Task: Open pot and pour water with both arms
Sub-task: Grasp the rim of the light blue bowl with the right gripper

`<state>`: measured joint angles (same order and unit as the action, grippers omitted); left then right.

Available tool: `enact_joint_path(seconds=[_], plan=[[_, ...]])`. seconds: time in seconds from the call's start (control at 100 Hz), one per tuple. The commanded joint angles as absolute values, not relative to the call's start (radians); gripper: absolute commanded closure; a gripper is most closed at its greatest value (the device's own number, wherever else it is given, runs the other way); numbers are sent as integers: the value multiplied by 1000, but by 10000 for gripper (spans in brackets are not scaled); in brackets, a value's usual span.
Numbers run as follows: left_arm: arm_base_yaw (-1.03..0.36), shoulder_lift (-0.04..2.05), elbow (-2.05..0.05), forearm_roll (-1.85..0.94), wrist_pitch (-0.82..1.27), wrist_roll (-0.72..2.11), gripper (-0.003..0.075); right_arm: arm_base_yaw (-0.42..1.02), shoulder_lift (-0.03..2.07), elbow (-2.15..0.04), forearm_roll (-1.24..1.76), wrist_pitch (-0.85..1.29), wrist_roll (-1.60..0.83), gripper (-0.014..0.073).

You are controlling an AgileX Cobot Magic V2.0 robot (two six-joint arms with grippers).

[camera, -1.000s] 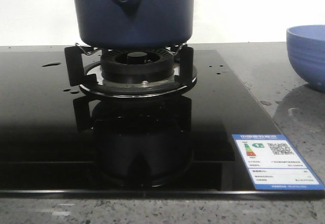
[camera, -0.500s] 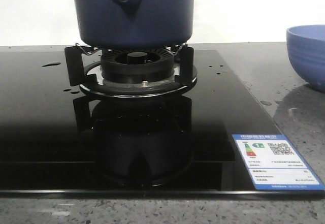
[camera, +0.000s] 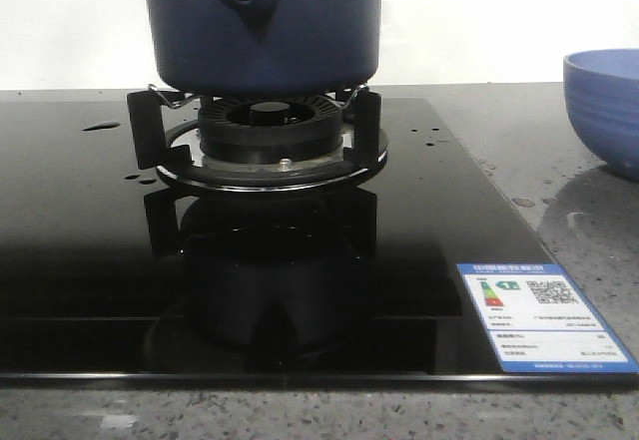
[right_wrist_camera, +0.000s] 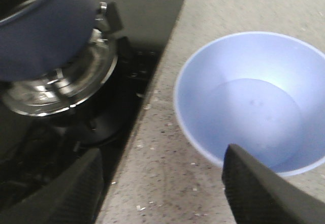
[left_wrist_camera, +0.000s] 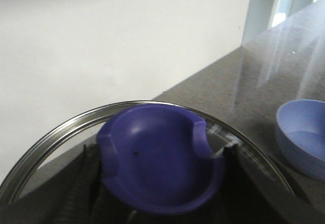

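Front view: the pot [camera: 262, 26] sits on the burner grate [camera: 258, 131], likely heavy and smooth.

Left wrist view: closed jaws grip the lid knob [left_wrist_camera: 158, 158], the best hold.

Right wrist view: spread jaws hang empty above the bowl [right_wrist_camera: 254, 102].

The pot [camera: 262, 26] sits on the burner grate [camera: 256, 131] of the cooktop [camera: 90, 250]. The bowl [camera: 605, 109] stands on the counter [camera: 589, 230] to the cooktop's right.
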<state>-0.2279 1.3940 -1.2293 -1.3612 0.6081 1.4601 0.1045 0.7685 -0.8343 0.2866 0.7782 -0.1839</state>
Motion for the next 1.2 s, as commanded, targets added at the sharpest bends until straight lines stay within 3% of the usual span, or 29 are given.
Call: enact_joint_path(seconds=[0.0,0.42,0.64,0.93,1.19], plan=[[-177,1317,-1266,-1426,605,1461,342,101,841,-932,210,771,-107,137],[15,1230,-1266,-1426,647,1461,342,86,1214,-1252,-168,1037,84,139],[19,1230,-1266,-1426,647,1461,342,-51,1309,-1261,-147,1050,72,139],[19,1230,-1266,-1424,645,1461,342,-190,1395,-1261,108,1049,-62,144],[19,1230,-1266,-1423,636,1461,342,-190,1471,-1259,122,1053,-81,425]])
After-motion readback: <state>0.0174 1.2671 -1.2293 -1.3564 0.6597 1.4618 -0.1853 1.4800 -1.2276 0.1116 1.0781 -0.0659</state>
